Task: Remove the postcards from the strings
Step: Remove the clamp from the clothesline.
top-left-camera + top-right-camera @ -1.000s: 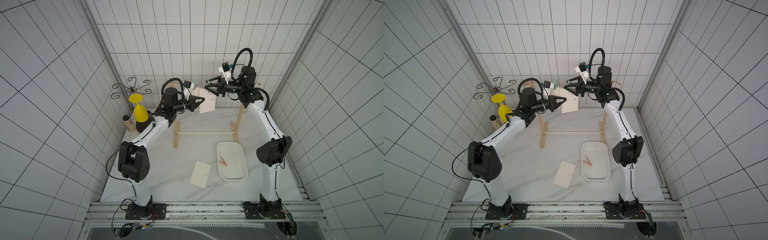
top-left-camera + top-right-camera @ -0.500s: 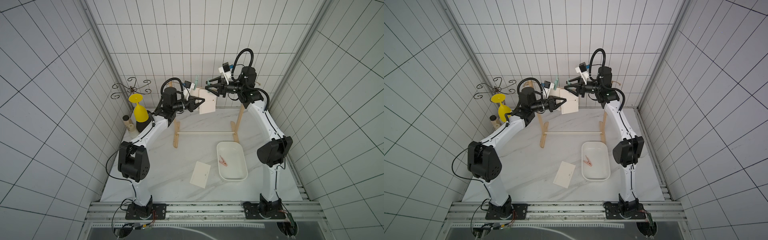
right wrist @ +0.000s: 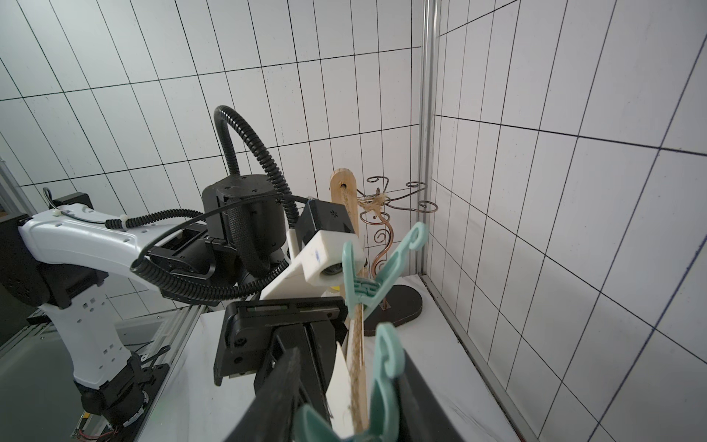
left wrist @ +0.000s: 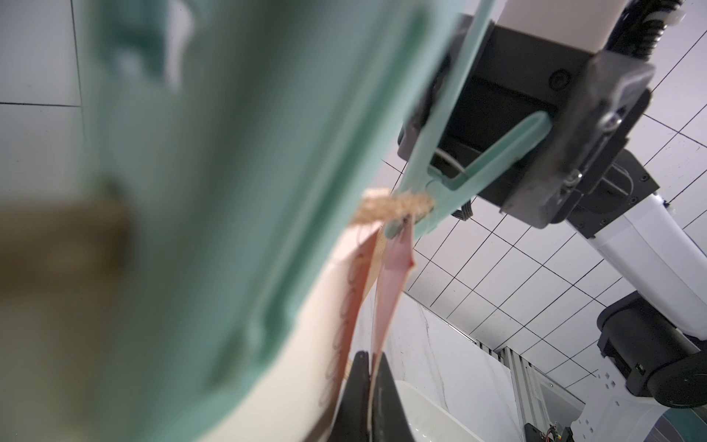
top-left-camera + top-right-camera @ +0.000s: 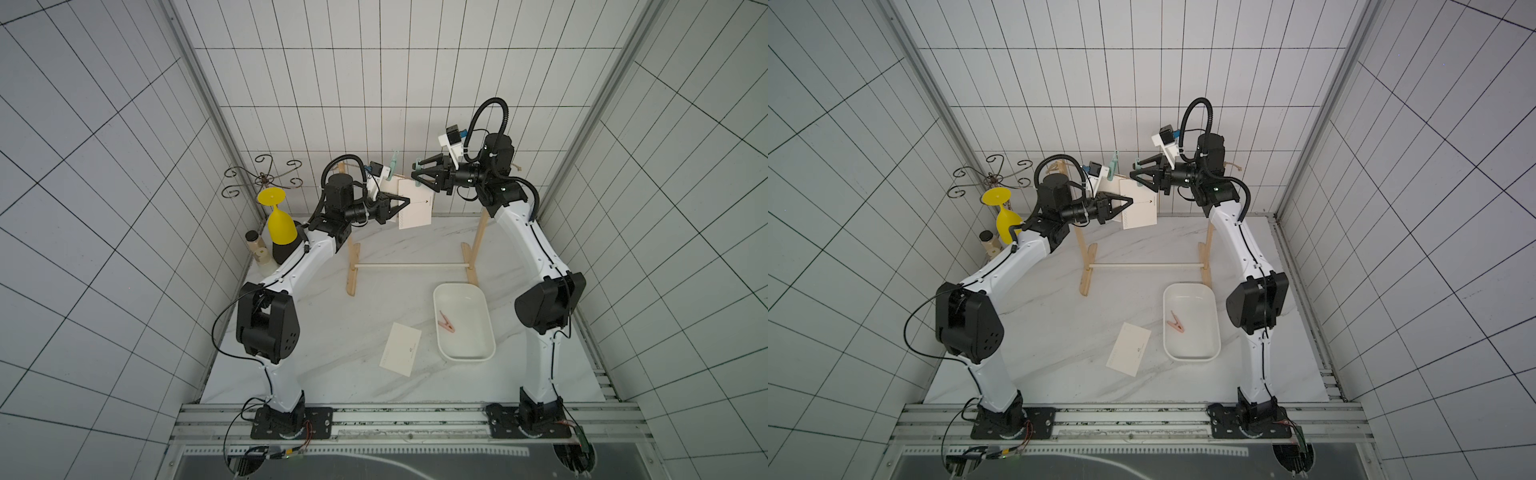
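White tiled walls close me in on three sides, and below me lies a pale marbled worktop (image 5: 340,345). At its back stands a light wooden two-post frame (image 5: 478,233), with a white dowel crossbar (image 5: 411,266) low between its feet. In front of the frame's right foot sits a white tray (image 5: 465,358), and a pink peg (image 5: 446,327) lies in it. In the back left corner an upturned yellow glass (image 5: 281,224) stands under a curly wire stand (image 5: 262,180).

A loose postcard (image 5: 400,349) lies flat on the worktop near the tray's left side, not touching it. The string (image 3: 357,356) runs between the post tops. From it a hanging postcard (image 5: 414,204) dangles at a slight tilt. A second hanging postcard (image 4: 302,363) hangs close beside it, toward my left arm, and is mostly hidden in both top views.

My left fingers (image 4: 354,402) are pressed together on the side edge of the hanging postcard, below the string. My right fingers (image 3: 277,394) stand on either side of the teal peg (image 4: 478,168) that pins that card, closing on its two handles. The peg's nose sits on the string. A second teal peg (image 5: 392,165) stands upright on the string, just beside my left wrist camera.
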